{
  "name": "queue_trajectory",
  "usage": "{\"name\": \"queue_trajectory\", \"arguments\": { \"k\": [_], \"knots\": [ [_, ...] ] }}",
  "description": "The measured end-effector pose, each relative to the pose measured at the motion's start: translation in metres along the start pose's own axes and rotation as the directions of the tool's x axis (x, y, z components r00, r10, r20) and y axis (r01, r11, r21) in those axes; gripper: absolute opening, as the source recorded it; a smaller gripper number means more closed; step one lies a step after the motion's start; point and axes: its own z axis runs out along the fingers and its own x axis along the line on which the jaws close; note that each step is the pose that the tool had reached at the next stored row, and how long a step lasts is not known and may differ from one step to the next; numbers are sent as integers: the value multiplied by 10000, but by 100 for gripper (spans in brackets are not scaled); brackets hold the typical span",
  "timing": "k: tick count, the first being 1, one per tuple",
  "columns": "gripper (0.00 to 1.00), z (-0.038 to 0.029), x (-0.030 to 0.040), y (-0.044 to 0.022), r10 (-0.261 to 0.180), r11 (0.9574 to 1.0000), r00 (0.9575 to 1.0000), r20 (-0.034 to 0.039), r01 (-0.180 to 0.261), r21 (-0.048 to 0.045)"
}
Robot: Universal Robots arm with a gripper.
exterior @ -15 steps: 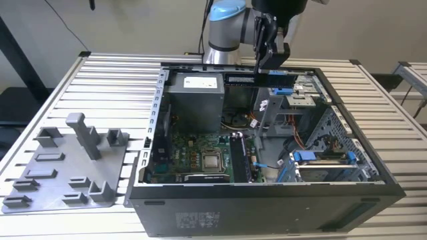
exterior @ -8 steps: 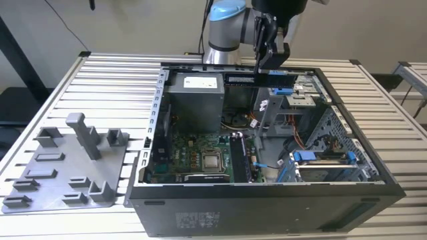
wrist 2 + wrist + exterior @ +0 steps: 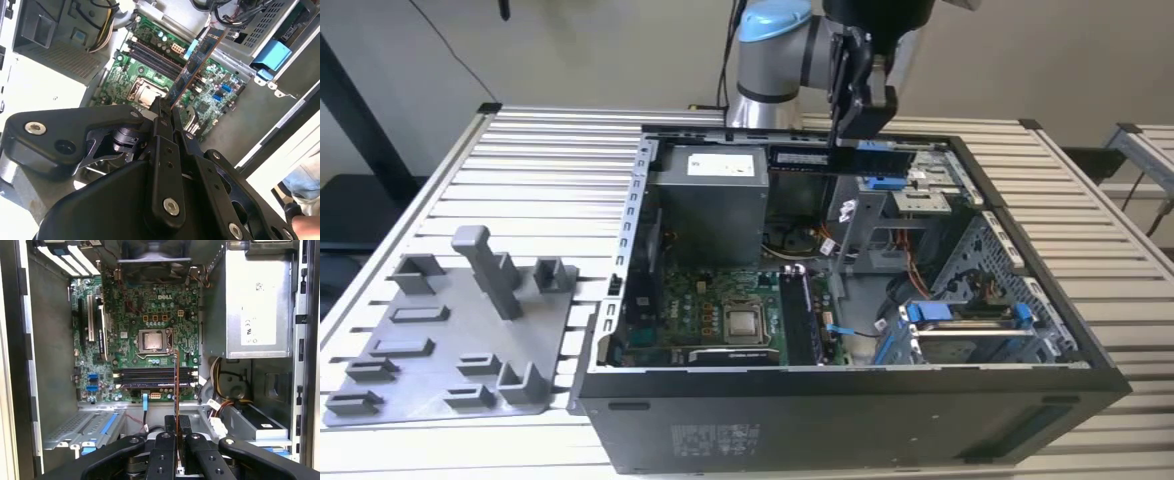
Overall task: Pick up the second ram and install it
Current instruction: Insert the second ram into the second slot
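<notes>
**First spotter:** Slatted metal desk (image 3: 520, 170) before a plain wall. At the exterior view's left sits the grey fixture tray (image 3: 454, 340), then the open computer case (image 3: 854, 420) you are working over.

**Second spotter:** Above its far side hangs your gripper (image 3: 862, 135), fingers (image 3: 166, 450) clenched on the second ram (image 3: 807, 158). It is held level in the air, just beside the top of the grey power supply (image 3: 707, 185) and well apart from the motherboard (image 3: 707, 320) below.

**First spotter:** Mind your heading. In the first wrist view the second ram (image 3: 176, 375), seen edge-on, crosses the memory slots (image 3: 150, 376) at a right angle. Pressed down on that line, it would likely bridge the slots and strain the board rather than seat.

**Second spotter:** Your grip is the second worry. You hold it near its middle, so both ends stand out beyond the fingers. A push could, I judge, tip it in the grasp and seat one end only.

**First spotter:** Toward the exterior view's right, loose cables (image 3: 814, 243) and the drive cage (image 3: 967, 325) crowd the way down. A snag there could drag the second ram askew.

**Second spotter:** And at the edge of the second wrist view, what looks like a person's clothing (image 3: 302, 182) lies close to the case. Keep your swing clear of it.
</notes>
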Motion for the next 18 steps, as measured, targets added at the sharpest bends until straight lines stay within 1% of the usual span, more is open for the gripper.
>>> {"name": "queue_trajectory", "arguments": {
  "k": [14, 18],
  "knots": [
    [14, 4, -1, 8, 511, 9987, 9987, -6, -511, -2],
    [14, 7, -1, 9, 891, 9960, 9960, -10, -891, -4]
  ]
}}
